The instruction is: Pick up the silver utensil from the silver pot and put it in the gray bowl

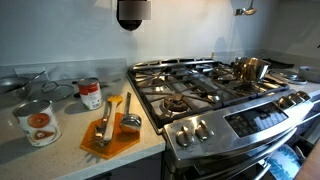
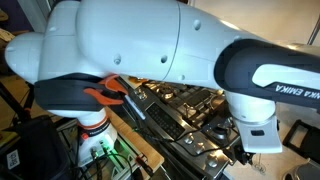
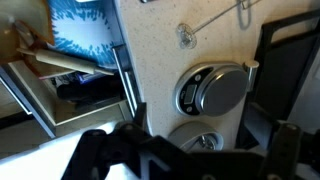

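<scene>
**Wrist view, bottom edge.** My jaws are released. The 2 dark fingers sit wide apart at lower left and lower right, with nothing between them.

**Wrist view, centre.** 2 round metal things are seen from overhead, standing on the pale speckled desk. The black edge of a tray runs down the right side.

**In an exterior view, lower left.** The tin cans stand near an orange cutting board that carries metal tools, all on the desk.

**Out of that frame.** My wrist hangs above the desk beside the stove's right edge, well apart from every task thing.

**Upper right, on a front burner.** The silver pot holds the silver utensil, which is too small to trace clearly.

**Far right edge, near the pot.** The gray bowl is partly cut off by the frame.

**In an exterior view filled by my white arm.** The stove's grates and knobs show, below it.
</scene>
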`<state>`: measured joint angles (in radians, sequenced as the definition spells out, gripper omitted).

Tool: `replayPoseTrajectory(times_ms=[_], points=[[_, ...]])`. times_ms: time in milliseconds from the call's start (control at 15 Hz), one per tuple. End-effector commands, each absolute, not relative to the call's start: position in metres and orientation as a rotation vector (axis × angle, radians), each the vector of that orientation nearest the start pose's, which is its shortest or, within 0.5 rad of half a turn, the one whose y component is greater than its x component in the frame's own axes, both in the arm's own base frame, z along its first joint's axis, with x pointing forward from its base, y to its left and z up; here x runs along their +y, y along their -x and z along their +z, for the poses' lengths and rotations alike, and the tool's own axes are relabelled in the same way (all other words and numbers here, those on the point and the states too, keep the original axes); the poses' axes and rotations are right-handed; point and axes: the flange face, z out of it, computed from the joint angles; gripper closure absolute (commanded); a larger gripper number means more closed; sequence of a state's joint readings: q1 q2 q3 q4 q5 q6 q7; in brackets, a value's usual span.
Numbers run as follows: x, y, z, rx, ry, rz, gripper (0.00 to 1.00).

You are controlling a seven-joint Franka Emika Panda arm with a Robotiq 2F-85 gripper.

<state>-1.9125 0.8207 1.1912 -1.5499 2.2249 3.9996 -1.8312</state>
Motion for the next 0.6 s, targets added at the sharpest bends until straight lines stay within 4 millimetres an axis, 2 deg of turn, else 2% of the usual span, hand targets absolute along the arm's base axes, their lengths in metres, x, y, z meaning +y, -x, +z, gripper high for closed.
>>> replayPoseTrajectory(times_ms=[0, 67, 133, 533], points=[[-0.520, -0.216, 0.344, 2.278, 1.959, -0.514, 0.00], [-0.517, -0.213, 0.342, 2.240, 2.017, -0.454, 0.00], [-0.520, -0.221, 0.349, 2.321, 1.958, -0.556, 0.00], [-0.520, -0.223, 0.348, 2.312, 1.981, -0.551, 0.00]])
